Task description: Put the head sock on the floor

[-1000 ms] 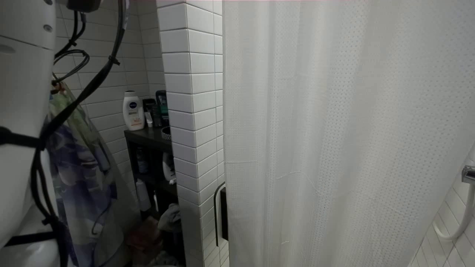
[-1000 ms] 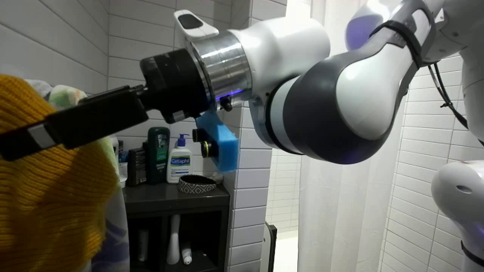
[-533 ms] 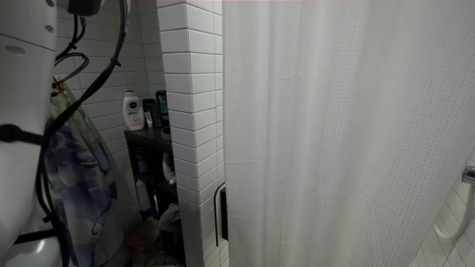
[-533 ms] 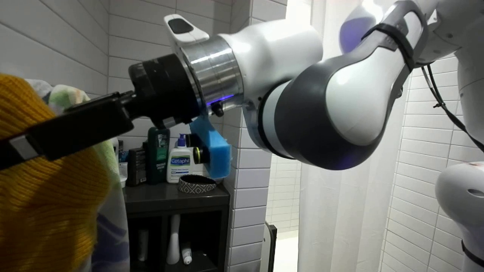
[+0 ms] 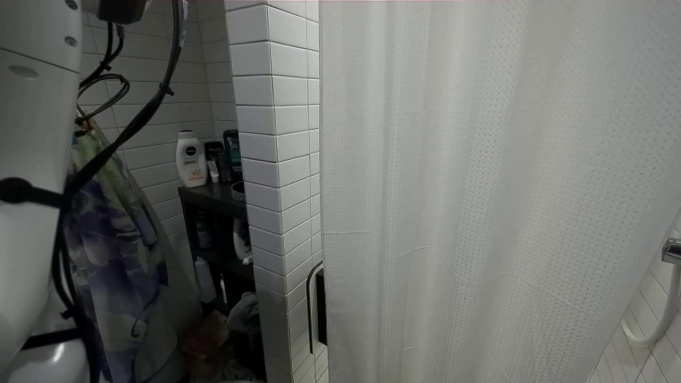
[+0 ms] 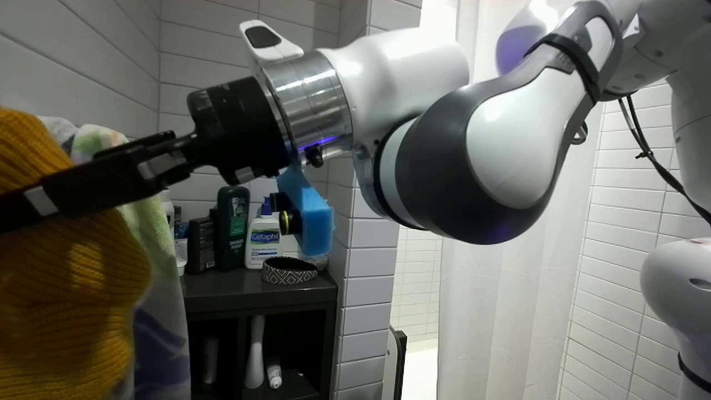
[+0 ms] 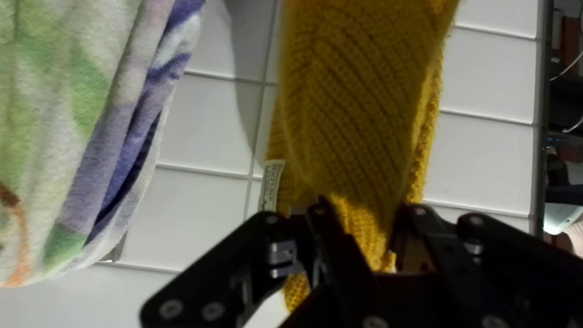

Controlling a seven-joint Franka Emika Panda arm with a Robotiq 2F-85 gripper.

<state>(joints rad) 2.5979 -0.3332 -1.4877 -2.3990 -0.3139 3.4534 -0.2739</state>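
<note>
The mustard-yellow knitted cloth, taken as the head sock, point(image 7: 355, 114) hangs against white tiles in the wrist view, a small label on its left edge. In an exterior view the head sock point(image 6: 66, 300) fills the left side, behind my black fingers point(image 6: 41, 201), which run out of the picture there. My gripper point(image 7: 360, 210) has its jaws part-way together around a fold of the knit. Cloth shows in the gap between them; blur hides whether both pads press on it. The floor directly below the head sock is out of view.
A floral towel point(image 7: 68, 114) hangs beside the head sock. A dark shelf point(image 6: 244, 291) carries several bottles, including a white pump bottle point(image 6: 264, 244), and a patterned band point(image 6: 286, 272). A tiled pillar point(image 5: 271, 159) and a white shower curtain point(image 5: 452, 186) stand nearby.
My arm and gripper have shifted left in an exterior view, toward the head sock. The jaws have drawn together over the last half second, and the knit has moved slightly left.
</note>
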